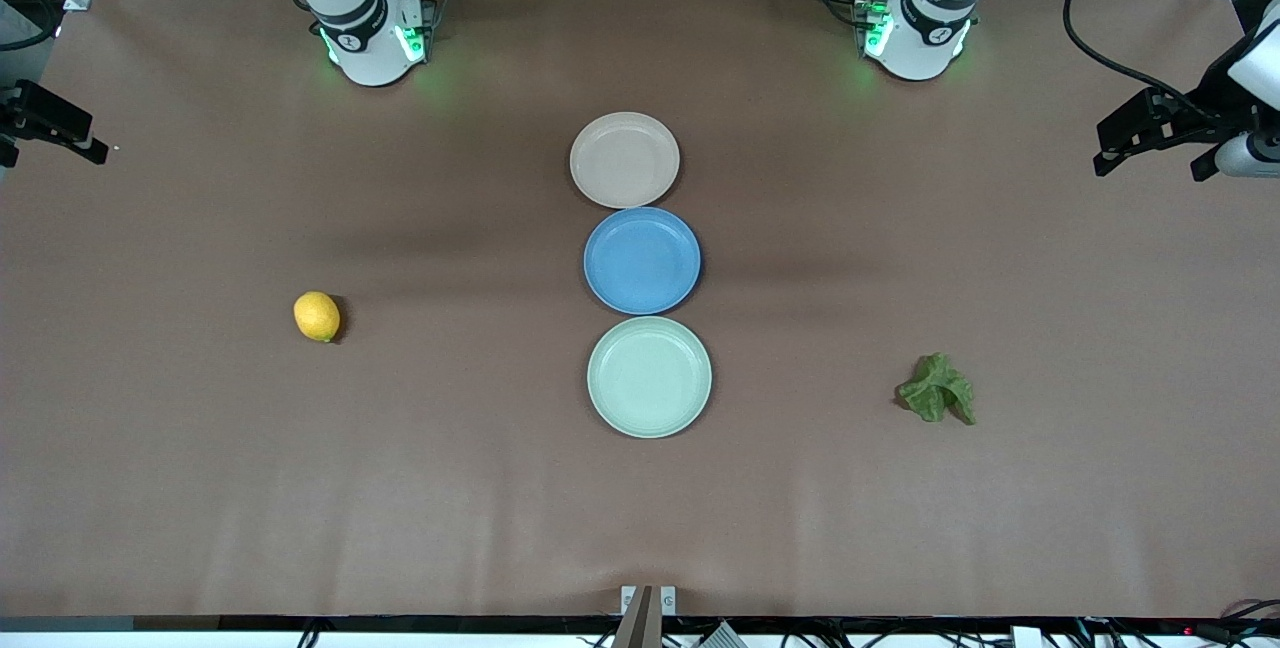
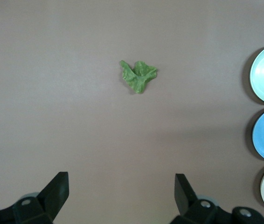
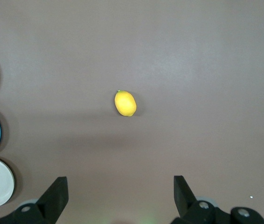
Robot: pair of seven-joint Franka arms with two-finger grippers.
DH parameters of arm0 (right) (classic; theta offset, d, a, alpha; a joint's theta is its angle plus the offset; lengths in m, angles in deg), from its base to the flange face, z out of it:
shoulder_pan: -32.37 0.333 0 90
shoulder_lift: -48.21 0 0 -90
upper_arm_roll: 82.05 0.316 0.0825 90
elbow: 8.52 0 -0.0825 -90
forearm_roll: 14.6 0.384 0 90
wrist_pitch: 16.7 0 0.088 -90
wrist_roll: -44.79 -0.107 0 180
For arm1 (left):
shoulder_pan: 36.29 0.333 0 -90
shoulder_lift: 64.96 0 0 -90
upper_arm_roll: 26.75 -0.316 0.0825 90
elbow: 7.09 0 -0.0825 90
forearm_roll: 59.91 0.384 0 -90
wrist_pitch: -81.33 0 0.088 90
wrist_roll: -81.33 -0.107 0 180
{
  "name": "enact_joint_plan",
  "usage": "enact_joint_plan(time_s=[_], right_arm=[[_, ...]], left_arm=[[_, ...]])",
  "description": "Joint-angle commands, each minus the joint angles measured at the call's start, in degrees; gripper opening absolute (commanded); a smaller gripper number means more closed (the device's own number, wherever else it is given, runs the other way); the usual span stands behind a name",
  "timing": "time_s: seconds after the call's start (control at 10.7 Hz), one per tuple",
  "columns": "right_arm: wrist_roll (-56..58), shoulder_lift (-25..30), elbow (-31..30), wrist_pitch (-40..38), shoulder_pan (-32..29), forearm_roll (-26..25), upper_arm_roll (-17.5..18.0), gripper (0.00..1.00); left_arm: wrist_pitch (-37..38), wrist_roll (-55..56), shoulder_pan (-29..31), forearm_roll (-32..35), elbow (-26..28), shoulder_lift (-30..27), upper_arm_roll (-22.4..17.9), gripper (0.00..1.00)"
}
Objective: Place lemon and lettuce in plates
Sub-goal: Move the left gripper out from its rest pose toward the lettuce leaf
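The lemon [image 1: 316, 316] lies on the brown table toward the right arm's end; it also shows in the right wrist view [image 3: 125, 103]. The lettuce [image 1: 937, 389] lies toward the left arm's end and shows in the left wrist view [image 2: 138, 75]. The beige-pink plate [image 1: 624, 160] and the mint green plate [image 1: 649, 376] stand empty at the table's middle. My left gripper [image 2: 121, 179] is open and empty, high above the table near the lettuce. My right gripper [image 3: 120, 182] is open and empty, high above the table near the lemon.
A bright blue plate [image 1: 642, 260] stands empty between the two pale plates, the three in one row. The beige-pink plate is farthest from the front camera, the mint one nearest. Both arm bases stand at the table's back edge.
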Motion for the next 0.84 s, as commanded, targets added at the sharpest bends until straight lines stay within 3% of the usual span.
enact_joint_plan(time_s=[0.0,0.28,0.75], right_arm=[[-0.2,0.9,-0.8,-0.2,-0.2,0.0,0.3,1.0],[-0.2,0.9,-1.0,-0.2,0.0,-0.1,0.3,1.0],[-0.3,0.9,-2.1,0.4,0.0,-0.1,0.3,1.0]], left_arm=[[1.2,-0.9,0.4,-1.2,-1.1,0.1,0.1,1.0],[1.1,-1.1,0.1,-0.7,-1.0,0.8,0.1,1.0],[-6.0,-0.7,0.2,0.2,1.8,10.1,0.0,1.0]])
